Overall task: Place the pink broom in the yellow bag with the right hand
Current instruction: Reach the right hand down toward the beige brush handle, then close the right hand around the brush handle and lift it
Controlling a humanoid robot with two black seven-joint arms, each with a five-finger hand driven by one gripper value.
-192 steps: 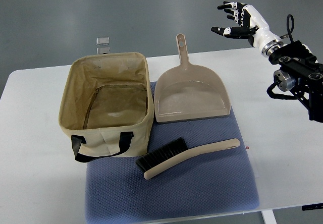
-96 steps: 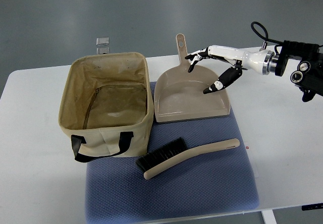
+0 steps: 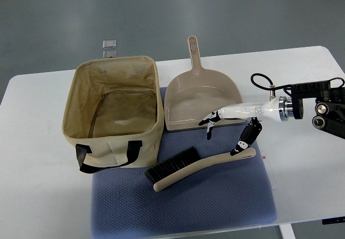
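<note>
Broom [image 3: 202,166]: beige-pink curved handle, black bristles; lies flat on blue mat [image 3: 215,206]. Clear mat on both long sides; bag [image 3: 110,110] wall just left of bristles, dustpan [image 3: 204,102] beyond. Long axis runs lower-left to upper-right, bristles toward bag, handle tip toward table [image 3: 302,158] right side. Right hand [image 3: 229,128] over handle end, fingers spread and pointing mostly left, tilted down, holding nothing; thumb tip at or just above handle tip, contact unclear.

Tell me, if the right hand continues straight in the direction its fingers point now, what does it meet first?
Probably the broom: the right hand is open, fingers pointing mostly left and tilted down toward its handle. The height above it is unclear from this view.
</note>
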